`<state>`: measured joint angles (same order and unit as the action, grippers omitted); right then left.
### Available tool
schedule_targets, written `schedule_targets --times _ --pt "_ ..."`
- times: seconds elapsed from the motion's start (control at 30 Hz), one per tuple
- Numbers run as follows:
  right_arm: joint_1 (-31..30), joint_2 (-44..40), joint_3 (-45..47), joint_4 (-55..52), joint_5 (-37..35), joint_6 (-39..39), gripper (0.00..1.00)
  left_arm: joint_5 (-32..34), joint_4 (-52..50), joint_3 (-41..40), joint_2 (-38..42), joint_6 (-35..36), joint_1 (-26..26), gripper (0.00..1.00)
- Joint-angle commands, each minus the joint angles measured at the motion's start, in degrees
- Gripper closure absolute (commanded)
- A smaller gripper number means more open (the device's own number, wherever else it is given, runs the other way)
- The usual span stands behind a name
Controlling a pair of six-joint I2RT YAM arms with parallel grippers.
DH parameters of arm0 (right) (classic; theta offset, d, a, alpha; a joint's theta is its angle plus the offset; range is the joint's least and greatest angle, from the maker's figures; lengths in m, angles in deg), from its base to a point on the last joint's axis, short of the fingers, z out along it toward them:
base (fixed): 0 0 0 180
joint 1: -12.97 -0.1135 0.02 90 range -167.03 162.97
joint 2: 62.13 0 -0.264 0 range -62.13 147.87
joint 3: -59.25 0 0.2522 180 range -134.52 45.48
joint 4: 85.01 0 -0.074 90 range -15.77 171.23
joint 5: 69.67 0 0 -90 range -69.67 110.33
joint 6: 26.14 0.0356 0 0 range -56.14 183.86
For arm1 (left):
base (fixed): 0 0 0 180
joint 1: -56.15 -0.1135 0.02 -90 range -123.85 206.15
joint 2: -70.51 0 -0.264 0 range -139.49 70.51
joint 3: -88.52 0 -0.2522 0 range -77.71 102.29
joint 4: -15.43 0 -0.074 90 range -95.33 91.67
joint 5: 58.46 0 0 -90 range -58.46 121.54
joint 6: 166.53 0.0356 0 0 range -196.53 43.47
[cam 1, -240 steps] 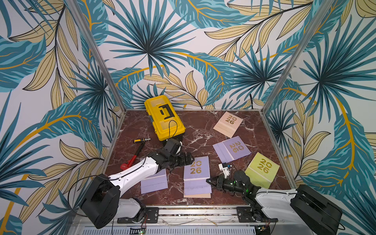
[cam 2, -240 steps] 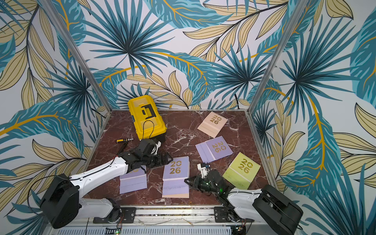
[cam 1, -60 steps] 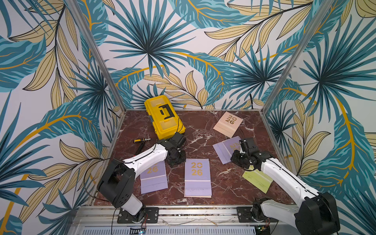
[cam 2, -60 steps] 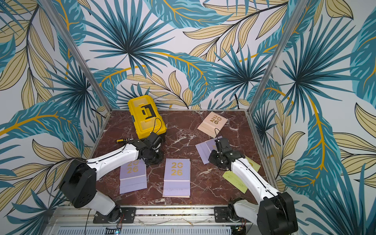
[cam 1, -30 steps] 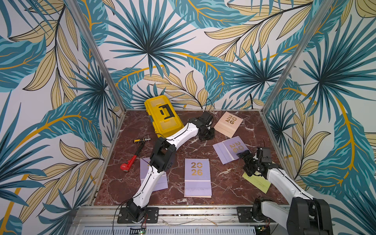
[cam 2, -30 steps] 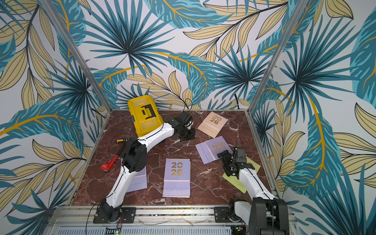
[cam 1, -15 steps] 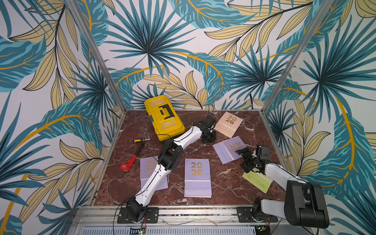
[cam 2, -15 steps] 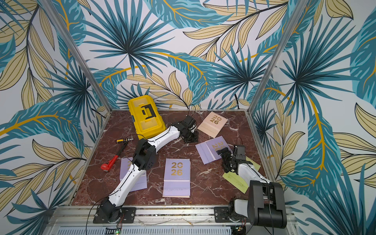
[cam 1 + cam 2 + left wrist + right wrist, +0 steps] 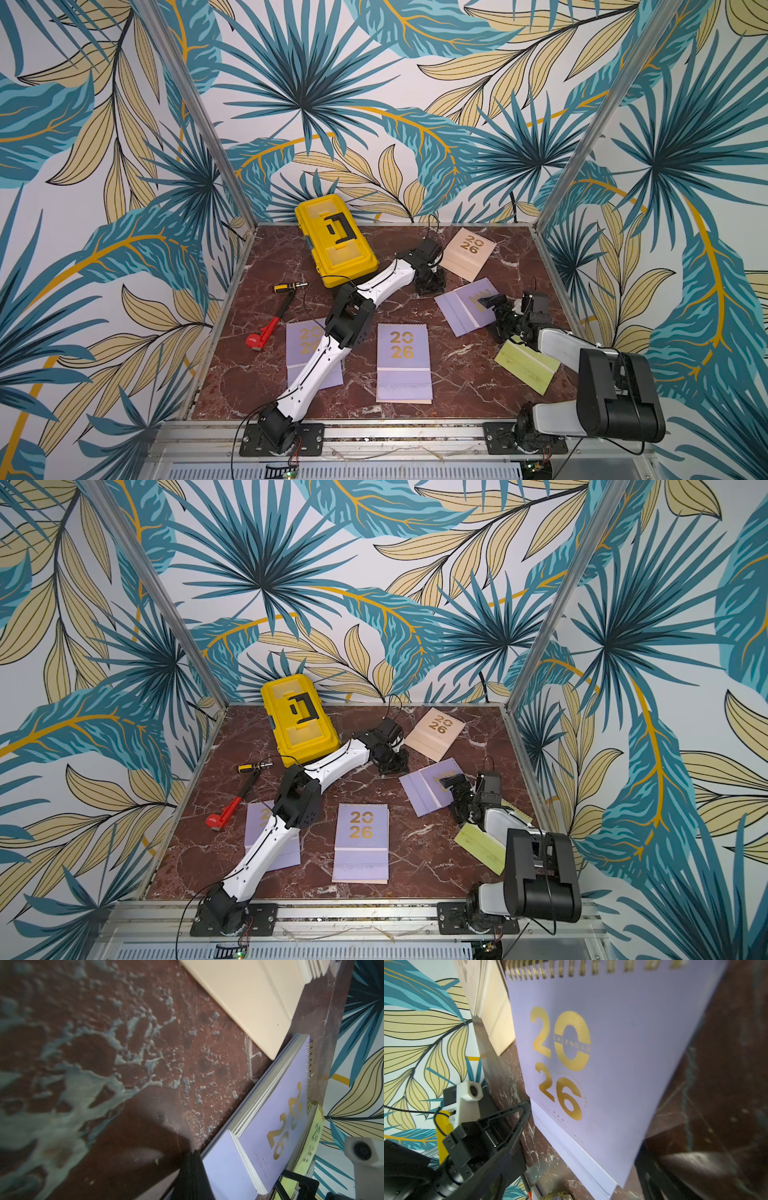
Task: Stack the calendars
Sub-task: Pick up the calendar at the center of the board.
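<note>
My left pincer (image 9: 430,286) is pressed together, empty, just beside the lilac calendar (image 9: 461,311); my right pincer (image 9: 493,313) stands wide over that calendar's cover; the peach calendar (image 9: 467,253) lies near, flat on the worktop (image 9: 457,374)

Taking the back wall as twelve, the toolbox (image 9: 334,241) sits on the worktop (image 9: 465,386) at eleven o'clock, with the far calendar (image 9: 467,253) at one, well apart from it; the right-hand calendar (image 9: 459,311) lies at three, just before the far one; the corner calendar (image 9: 525,368) at four; the middle calendar (image 9: 403,361) at six, on top of a bottom calendar (image 9: 415,402); the left-hand calendar (image 9: 297,353) at eight, partly under the left arm (image 9: 316,365); the wrench (image 9: 266,328) at nine, just before the screwdriver (image 9: 289,286) at ten.
</note>
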<state>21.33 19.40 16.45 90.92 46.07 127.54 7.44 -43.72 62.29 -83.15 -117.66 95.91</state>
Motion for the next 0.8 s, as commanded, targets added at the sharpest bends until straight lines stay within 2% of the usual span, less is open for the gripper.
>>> schedule_targets --times 0.0,0.27,0.5,0.77 --pt "0.03 3.98 3.41 1.98 0.34 2.63 0.05 -1.54 -0.59 0.76 -1.73 -0.45 0.49 1.00" --pt "0.07 5.67 6.27 21.33 6.87 5.68 0.09 -2.35 -0.58 0.18 -1.75 -0.72 0.50 1.00" --pt "0.08 3.99 6.32 29.12 10.06 6.59 0.13 -2.92 -0.56 -0.08 -1.88 -0.80 0.50 1.00" --pt "0.08 5.44 8.58 41.87 11.65 11.29 0.19 -3.21 -0.58 -0.51 -1.56 -0.73 0.66 1.00"
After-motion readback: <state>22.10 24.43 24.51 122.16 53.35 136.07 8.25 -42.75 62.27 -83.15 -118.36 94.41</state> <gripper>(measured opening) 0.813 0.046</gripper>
